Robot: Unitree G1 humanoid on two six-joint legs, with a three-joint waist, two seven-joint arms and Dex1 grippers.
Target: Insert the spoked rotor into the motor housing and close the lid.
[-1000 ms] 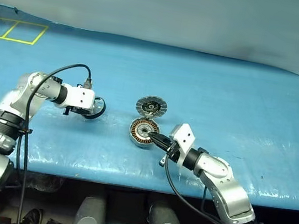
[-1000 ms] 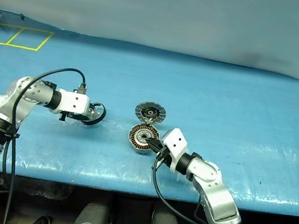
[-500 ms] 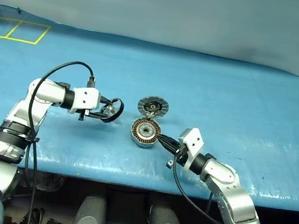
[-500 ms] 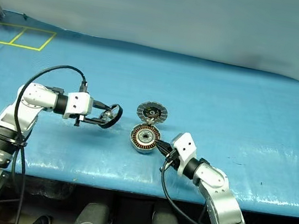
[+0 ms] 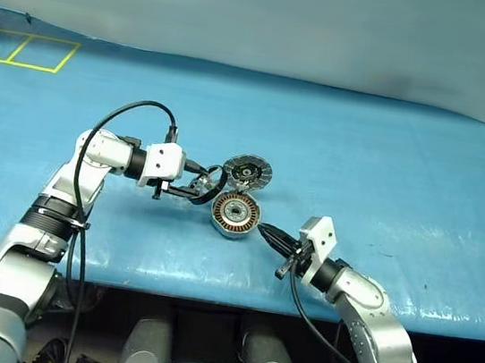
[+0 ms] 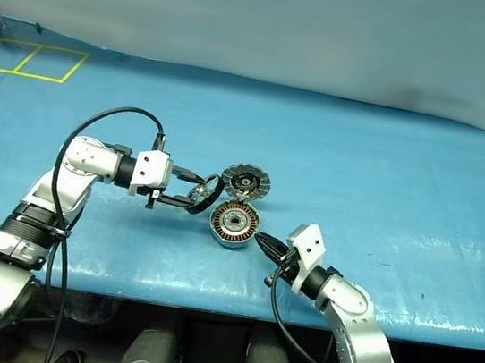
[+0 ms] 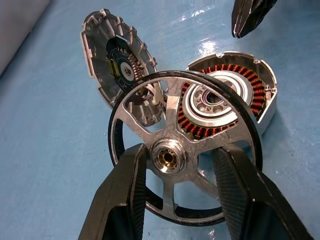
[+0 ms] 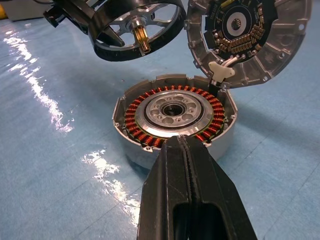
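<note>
The left gripper [image 7: 180, 165] clamps the spoked rotor [image 7: 182, 150] by its spokes, held above the table beside the open motor housing [image 5: 235, 214]. The lid [image 5: 247, 171] stands raised behind. The right gripper [image 5: 264, 232], fingers together, sits just beside the housing's rim on the blue table [image 5: 388, 175].

- Around the motor housing [image 5: 235, 215] we see open blue table cover [image 5: 389, 166] across the right half and the upper part of the frame.
- The raised lid [image 5: 246, 172] blocks the housing's upper side.
- The left gripper [image 5: 208, 188], clamped on the spoked rotor [image 5: 207, 184], crowds the housing's upper-left edge.
- The right gripper [image 5: 263, 230], fingers together, sits just beside the housing's lower-right rim.
- The housing's lower-left side stays free.
</note>
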